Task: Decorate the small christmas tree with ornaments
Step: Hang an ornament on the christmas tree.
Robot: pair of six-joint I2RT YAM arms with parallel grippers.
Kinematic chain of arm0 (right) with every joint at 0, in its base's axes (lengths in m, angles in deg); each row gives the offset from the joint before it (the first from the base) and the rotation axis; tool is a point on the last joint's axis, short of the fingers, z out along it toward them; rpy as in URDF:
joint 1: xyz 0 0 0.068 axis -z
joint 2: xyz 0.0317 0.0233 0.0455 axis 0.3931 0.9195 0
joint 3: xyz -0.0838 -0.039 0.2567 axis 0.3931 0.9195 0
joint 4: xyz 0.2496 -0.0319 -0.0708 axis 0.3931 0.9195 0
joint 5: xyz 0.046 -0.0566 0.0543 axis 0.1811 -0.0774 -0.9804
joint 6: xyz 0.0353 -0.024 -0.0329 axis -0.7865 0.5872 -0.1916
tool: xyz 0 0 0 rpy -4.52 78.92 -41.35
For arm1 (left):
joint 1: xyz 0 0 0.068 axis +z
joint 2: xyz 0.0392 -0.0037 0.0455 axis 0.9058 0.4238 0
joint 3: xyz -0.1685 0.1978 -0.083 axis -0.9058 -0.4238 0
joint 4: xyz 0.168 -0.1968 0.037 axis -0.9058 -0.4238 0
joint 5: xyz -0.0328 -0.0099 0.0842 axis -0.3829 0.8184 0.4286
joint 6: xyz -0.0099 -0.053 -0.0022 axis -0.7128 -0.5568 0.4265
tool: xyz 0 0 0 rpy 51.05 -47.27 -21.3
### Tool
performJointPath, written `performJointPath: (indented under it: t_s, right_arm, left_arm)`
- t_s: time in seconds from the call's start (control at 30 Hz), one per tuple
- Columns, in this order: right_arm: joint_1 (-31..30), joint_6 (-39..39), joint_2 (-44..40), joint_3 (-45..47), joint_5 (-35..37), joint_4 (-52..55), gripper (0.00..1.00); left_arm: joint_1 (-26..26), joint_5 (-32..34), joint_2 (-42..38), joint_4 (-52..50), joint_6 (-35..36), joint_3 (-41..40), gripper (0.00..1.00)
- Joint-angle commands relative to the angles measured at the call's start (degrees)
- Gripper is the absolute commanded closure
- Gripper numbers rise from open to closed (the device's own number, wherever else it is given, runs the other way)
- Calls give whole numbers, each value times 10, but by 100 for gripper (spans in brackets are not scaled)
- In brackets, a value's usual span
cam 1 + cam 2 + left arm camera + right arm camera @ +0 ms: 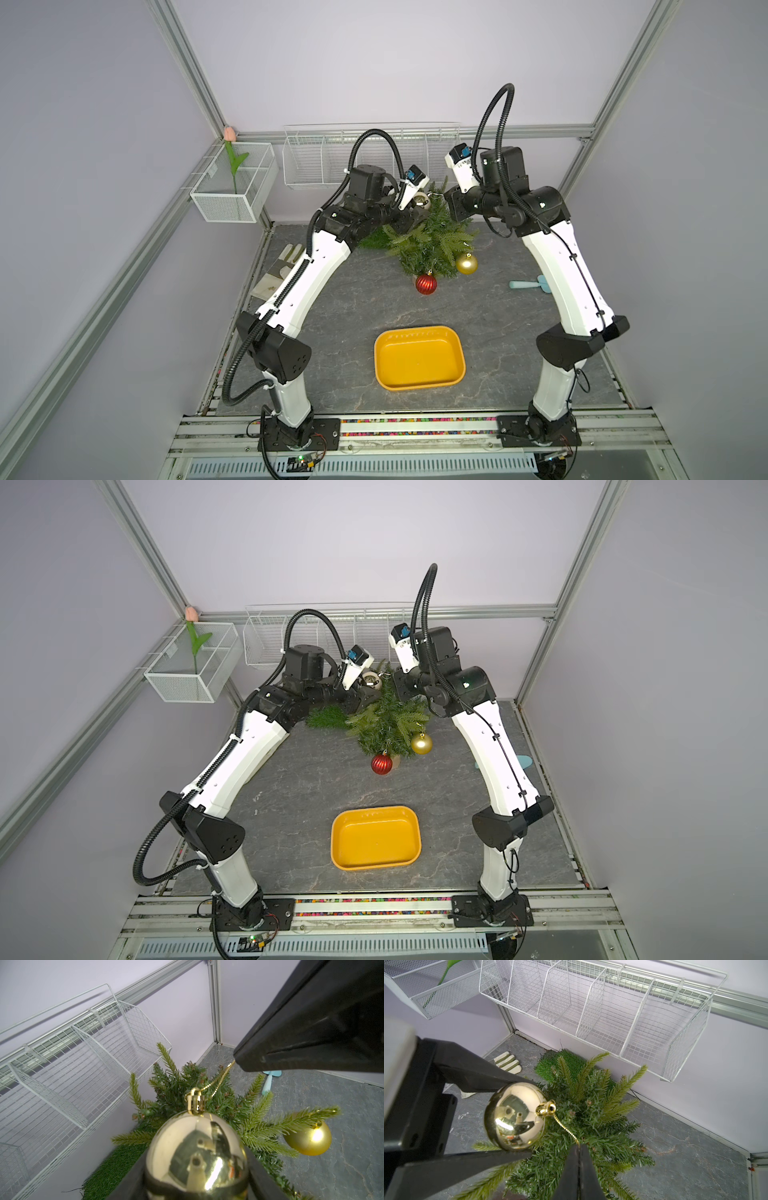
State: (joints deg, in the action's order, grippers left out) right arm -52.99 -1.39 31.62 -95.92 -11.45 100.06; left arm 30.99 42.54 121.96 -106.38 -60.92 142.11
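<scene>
The small christmas tree (428,245) (386,725) stands at the back of the table. A ribbed red ornament (426,283) (381,763) and a smooth gold ornament (466,263) (307,1140) hang from its front branches. Above the treetop (591,1118), my left gripper (196,1167) (531,1119) is shut on the mirror-like ornament (196,1155) (513,1115), one finger on each side of the ball. My right gripper (579,1147) (236,1057) is shut on the ball's gold hanger cord (564,1126) (218,1078), which runs taut from the cap.
A yellow tray (415,332) sits at the front centre. White wire baskets (316,162) hang on the back wall just behind the tree. A mesh box (232,208) holds a tulip. Green turf (372,241), gloves (282,262) and a teal scoop (528,284) lie on the table.
</scene>
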Motion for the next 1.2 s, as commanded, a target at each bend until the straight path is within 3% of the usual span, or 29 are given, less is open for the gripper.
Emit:
performJointPath:
  t_s: [0.0, 0.7, 1.17]
  right_arm:
    - [6, -5, 1, 5, 2, -19, 93]
    - [14, -14, 34, -7, -25, -10, 94]
    - [18, -19, 19, -18, 0, -62, 94]
  left_arm:
    - [-4, 3, 13, -6, 7, 21, 100]
    - [-4, 7, 21, -41, 10, 32, 100]
    - [-4, 7, 25, -34, 7, 45, 100]
